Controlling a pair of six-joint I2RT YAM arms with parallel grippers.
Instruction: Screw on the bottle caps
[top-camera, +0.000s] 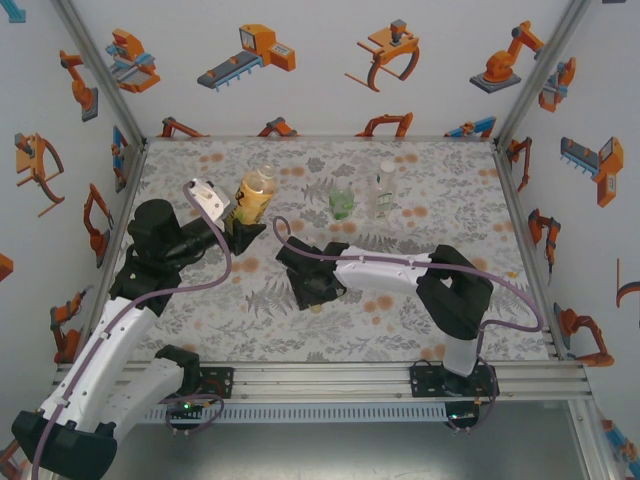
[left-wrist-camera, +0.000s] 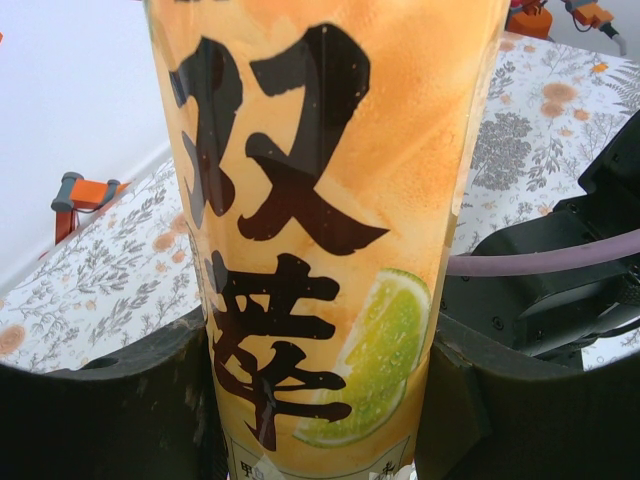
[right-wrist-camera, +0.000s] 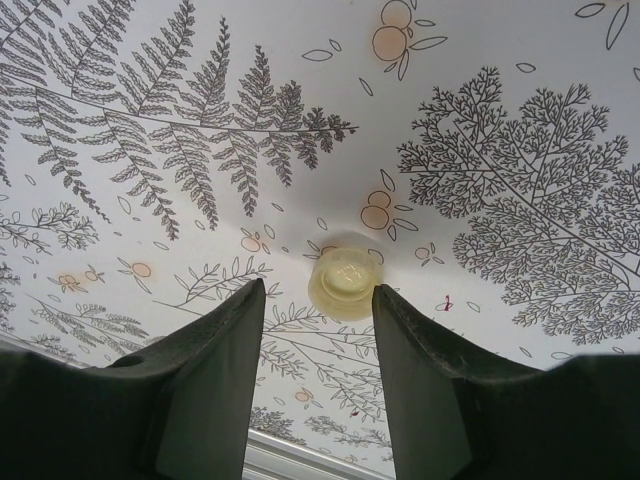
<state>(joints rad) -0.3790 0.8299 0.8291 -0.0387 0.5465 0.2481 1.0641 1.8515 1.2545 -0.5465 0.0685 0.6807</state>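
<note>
Left gripper (top-camera: 243, 233) tight on the amber bottle (left-wrist-camera: 320, 200); right gripper (right-wrist-camera: 318, 330), jaws apart, astride the pale yellow cap (right-wrist-camera: 345, 282)

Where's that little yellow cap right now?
In the right wrist view, the pale yellow cap lies on the floral tablecloth, in the gap between the fingertips of the open right gripper.

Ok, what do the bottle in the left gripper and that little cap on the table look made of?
Amber bottle: clear, glossy plastic by the look, wrapped in a shiny printed orange label. Pale yellow cap: translucent, smooth plastic, probably; light shows through its wall.
</note>
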